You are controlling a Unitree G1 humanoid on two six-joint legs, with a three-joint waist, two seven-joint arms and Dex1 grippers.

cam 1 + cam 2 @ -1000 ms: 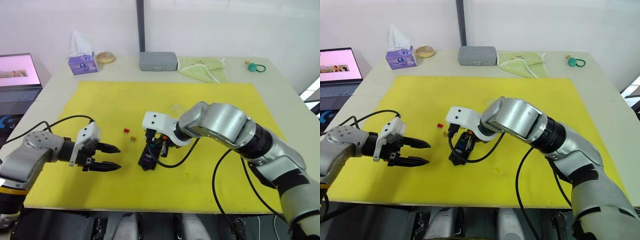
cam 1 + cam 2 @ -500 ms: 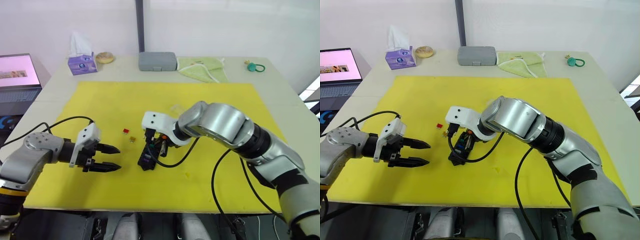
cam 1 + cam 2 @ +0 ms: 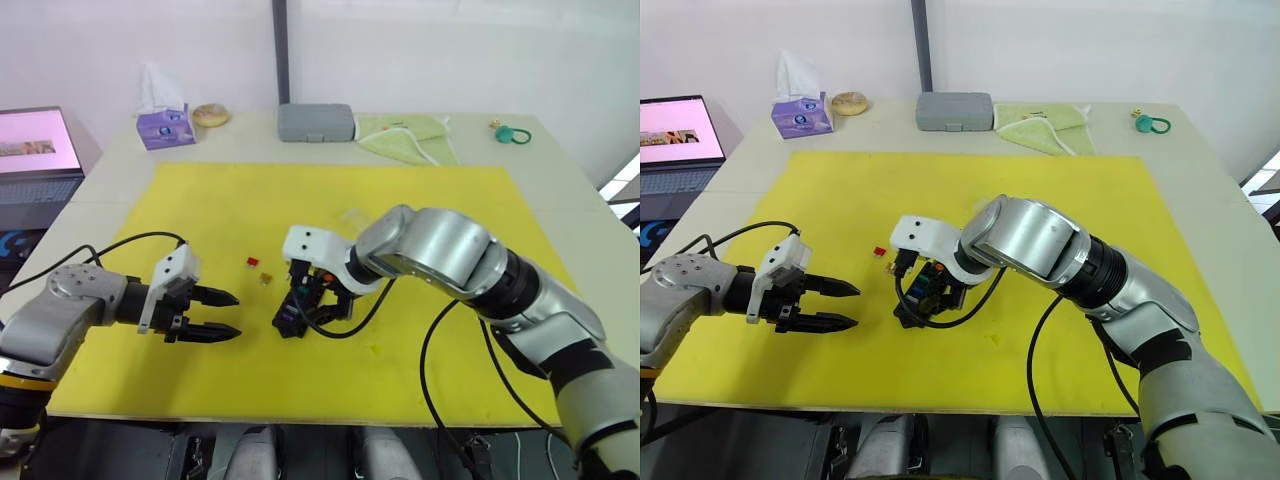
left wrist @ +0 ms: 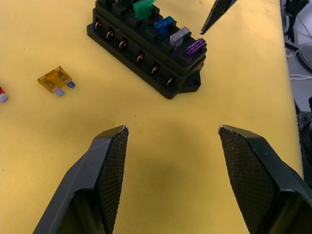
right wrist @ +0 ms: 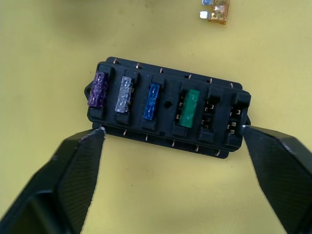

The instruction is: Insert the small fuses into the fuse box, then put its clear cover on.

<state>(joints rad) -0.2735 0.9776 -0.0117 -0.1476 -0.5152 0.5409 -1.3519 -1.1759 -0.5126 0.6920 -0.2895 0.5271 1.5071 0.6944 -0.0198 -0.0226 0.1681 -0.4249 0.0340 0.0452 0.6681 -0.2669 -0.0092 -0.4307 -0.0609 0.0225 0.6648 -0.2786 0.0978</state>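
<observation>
The fuse box (image 5: 168, 115), a black slotted block, lies on the yellow mat (image 3: 420, 210) near the mat's middle, toward its front edge. Four of its slots are filled in a row: a purple fuse (image 5: 98, 90) at one end, then a grey fuse (image 5: 125, 94), a blue fuse (image 5: 151, 101) and a green fuse (image 5: 190, 107); the two slots beyond the green fuse are vacant. The right gripper (image 5: 170, 161) hangs directly above the fuse box, fingers spread wide with one tip near each end of the block, holding nothing. An orange fuse (image 4: 56, 80) lies flat on the mat just beside the fuse box, on its left, and a red fuse (image 3: 252, 262) lies slightly farther out on that same side. The left gripper (image 3: 222, 315) is poised left of the fuse box, well apart from it, its fingers (image 4: 109, 168) parted wide and empty. The clear cover (image 3: 352, 215) rests on the mat behind the fuse box.
</observation>
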